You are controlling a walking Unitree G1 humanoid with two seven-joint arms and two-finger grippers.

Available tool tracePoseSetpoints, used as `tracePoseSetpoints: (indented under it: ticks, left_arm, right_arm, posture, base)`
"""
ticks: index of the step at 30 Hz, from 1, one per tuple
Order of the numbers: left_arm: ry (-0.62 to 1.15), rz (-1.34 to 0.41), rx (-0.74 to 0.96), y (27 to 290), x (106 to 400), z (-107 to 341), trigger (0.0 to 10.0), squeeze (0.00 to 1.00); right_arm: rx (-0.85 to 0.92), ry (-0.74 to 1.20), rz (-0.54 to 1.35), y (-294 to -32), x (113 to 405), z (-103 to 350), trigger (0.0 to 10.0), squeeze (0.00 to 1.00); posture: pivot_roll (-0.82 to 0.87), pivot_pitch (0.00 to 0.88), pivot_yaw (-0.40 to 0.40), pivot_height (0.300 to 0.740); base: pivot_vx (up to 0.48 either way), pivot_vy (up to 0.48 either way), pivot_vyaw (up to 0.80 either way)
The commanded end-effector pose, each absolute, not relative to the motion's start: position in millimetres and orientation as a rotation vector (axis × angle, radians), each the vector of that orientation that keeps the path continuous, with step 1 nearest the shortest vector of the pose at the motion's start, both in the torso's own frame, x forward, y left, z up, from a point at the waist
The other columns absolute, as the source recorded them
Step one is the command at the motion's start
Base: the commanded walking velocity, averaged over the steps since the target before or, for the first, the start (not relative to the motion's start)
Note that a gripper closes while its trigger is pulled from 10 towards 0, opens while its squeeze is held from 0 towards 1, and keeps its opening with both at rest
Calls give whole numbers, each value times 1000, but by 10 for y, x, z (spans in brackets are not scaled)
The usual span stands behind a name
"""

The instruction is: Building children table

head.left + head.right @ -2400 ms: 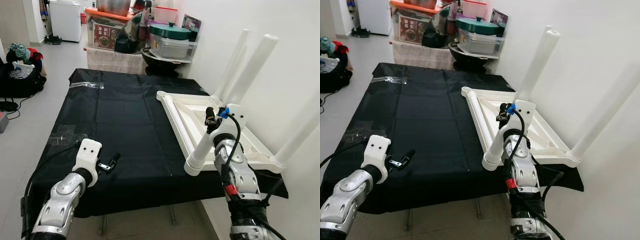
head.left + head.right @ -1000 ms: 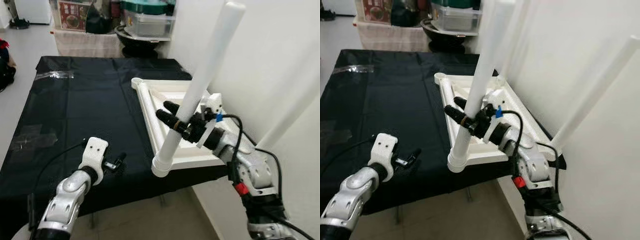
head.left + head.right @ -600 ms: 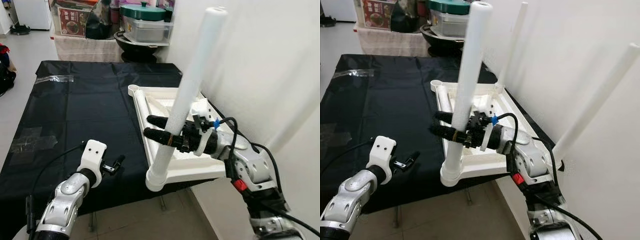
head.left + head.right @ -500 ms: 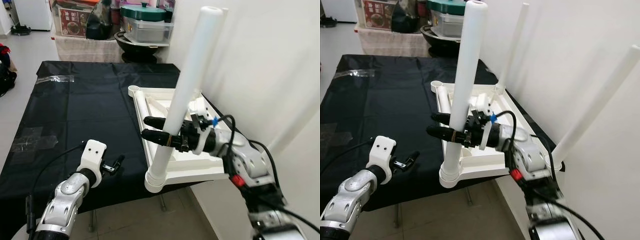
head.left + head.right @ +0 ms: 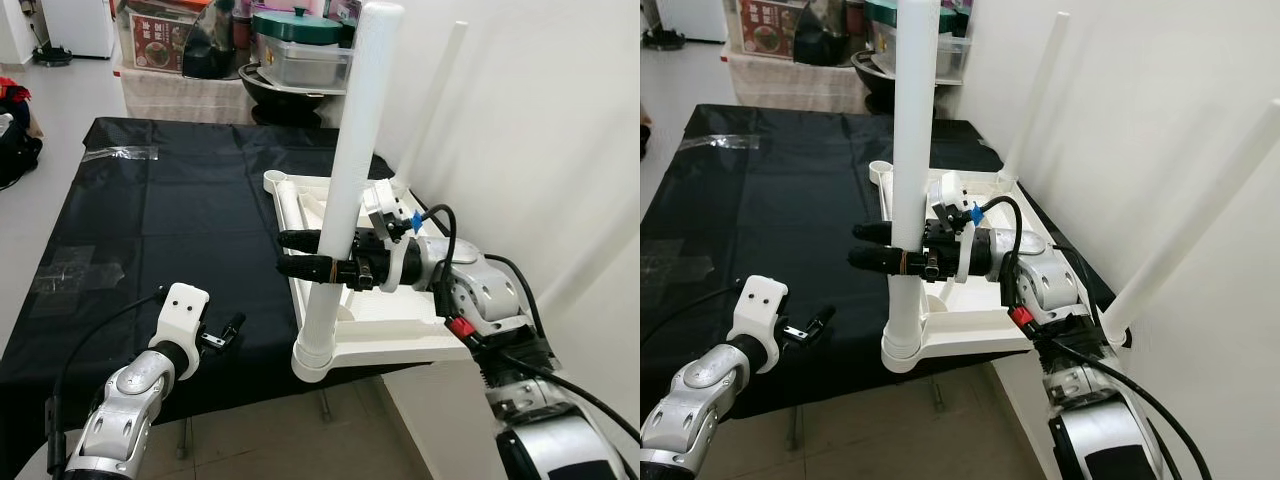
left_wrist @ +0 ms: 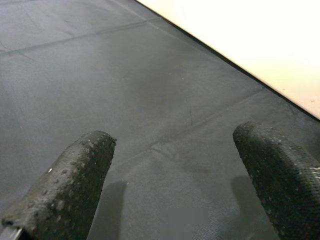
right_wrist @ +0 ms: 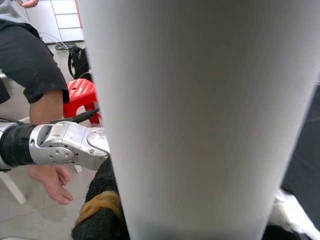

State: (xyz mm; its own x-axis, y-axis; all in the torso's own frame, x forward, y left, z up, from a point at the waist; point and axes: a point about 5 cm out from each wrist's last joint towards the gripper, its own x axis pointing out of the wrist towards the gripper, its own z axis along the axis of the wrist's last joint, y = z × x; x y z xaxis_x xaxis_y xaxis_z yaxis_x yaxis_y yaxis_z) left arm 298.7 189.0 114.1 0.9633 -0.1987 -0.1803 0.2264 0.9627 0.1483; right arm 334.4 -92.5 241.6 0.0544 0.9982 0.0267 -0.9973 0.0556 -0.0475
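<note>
Readable text: none in any view.
Red box (image 5: 165,47) at the far end of the room: printed pictures and marks on its front, too small and blurred to read.
White table leg (image 5: 345,190): plain, no label or number.
White table frame (image 5: 400,335): no brand mark to be made out.
Black cloth on the tabletop (image 5: 180,230): unprinted.

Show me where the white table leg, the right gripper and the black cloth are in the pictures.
white table leg (image 5: 352,160), left eye view, upper half of the tube.
right gripper (image 5: 288,252), left eye view, between its fingertips beside the leg.
black cloth (image 5: 170,215), left eye view, bare middle area.
</note>
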Motion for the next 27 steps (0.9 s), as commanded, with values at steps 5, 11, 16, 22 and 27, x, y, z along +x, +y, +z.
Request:
tracePoseSetpoints:
  ticks: [5,11,16,22,27]
  left_arm:
    - [177,-227,173,1850,2982,1120,10000,0]
    - [178,-228,174,1857,2987,1127,10000,0]
    - [179,-228,175,1861,2992,1129,10000,0]
    - [182,-232,175,1855,2992,1121,10000,0]
    - [183,-234,178,1856,2996,1124,10000,0]
  right_arm:
    - [51,52,1552,-874,3357,2185,10000,0]
    - [74,43,1538,-889,3383,2168,10000,0]
    - [98,40,1509,-905,3396,2128,10000,0]
    - [117,39,1477,-926,3421,2090,10000,0]
    - [135,38,1430,-951,3455,2051,10000,0]
  posture:
    - [156,0,-175,740]
    - [158,0,-170,740]
    - [157,0,-166,740]
    - [154,0,-163,740]
    - [156,0,-161,740]
  base:
    - [0,0,0]
    - [0,0,0]
    - [0,0,0]
    - [0,0,0]
    - [0,0,0]
